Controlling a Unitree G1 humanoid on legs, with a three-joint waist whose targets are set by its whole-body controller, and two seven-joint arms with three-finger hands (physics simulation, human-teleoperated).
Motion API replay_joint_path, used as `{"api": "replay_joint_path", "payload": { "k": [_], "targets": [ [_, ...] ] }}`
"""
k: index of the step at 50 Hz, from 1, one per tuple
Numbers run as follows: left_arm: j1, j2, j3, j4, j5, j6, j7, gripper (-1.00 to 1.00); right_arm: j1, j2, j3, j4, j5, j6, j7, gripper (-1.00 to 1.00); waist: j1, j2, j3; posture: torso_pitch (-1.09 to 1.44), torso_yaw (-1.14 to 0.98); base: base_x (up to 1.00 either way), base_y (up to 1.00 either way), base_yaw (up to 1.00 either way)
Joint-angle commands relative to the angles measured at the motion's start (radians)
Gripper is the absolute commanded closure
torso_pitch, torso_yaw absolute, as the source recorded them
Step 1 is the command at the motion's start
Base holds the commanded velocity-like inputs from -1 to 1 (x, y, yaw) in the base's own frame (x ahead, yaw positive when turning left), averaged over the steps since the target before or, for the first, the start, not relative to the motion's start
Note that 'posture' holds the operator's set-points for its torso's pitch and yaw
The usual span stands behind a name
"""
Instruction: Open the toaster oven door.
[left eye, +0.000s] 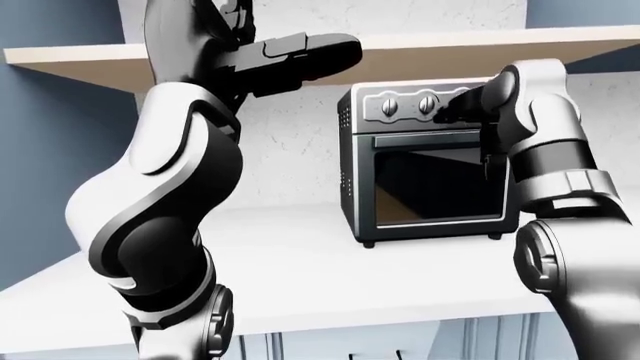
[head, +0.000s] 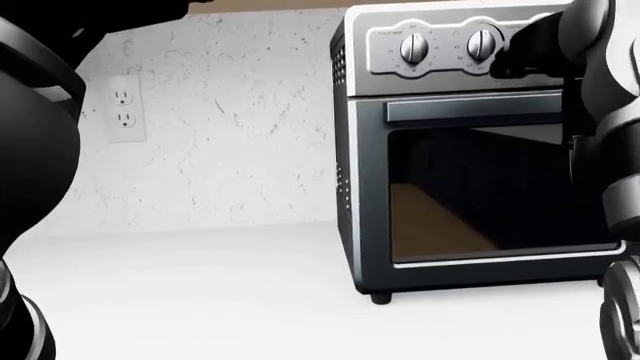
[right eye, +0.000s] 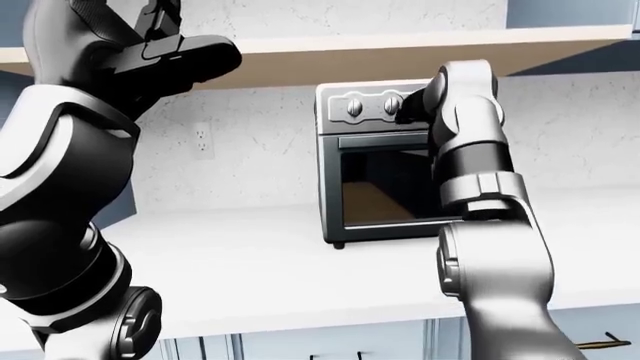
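A white counter (head: 200, 292) runs below a speckled white wall with an outlet (head: 124, 109) and a wooden shelf (left eye: 420, 52) overhead; the toaster oven (head: 470, 187) stands on the counter, door shut. My right hand (head: 530, 52) sits at the control panel above the door handle (head: 470, 110); I cannot tell its grip. My left hand (left eye: 300, 56) hangs raised near the shelf, fingers extended, holding nothing.

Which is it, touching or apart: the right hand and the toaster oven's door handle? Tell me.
Cannot tell. In the head view the right hand sits over the knob panel just above the door handle, but its fingertips are hidden, so no contact or gap shows plainly.
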Motion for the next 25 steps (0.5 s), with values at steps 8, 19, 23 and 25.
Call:
{"api": "replay_joint_path", "payload": {
  "k": [8,19,23,25],
  "targets": [
    [-0.028,0.009,0.015,0.008,0.004,-0.014,-0.002,-1.00,-0.088,0.001,0.009,0.118,0.008,0.009,-0.111,-1.00,0.004,-0.006,0.002,-1.01,0.00,0.00,0.00,0.00],
    [-0.026,0.009,0.011,0.012,0.006,-0.020,-0.004,-1.00,-0.119,0.007,0.027,0.204,0.019,0.021,-0.159,-1.00,0.010,-0.004,0.002,-1.01,0.00,0.00,0.00,0.00],
    [-0.025,0.008,0.010,0.009,0.006,-0.018,-0.003,-1.00,-0.121,0.010,0.032,0.224,0.023,0.026,-0.171,-1.00,0.010,-0.003,0.002,-1.01,0.00,0.00,0.00,0.00],
    [-0.025,0.007,0.009,0.008,0.008,-0.017,-0.003,-1.00,-0.120,0.011,0.034,0.231,0.024,0.026,-0.176,-1.00,0.010,-0.003,0.002,-1.01,0.00,0.00,0.00,0.00]
  ]
}}
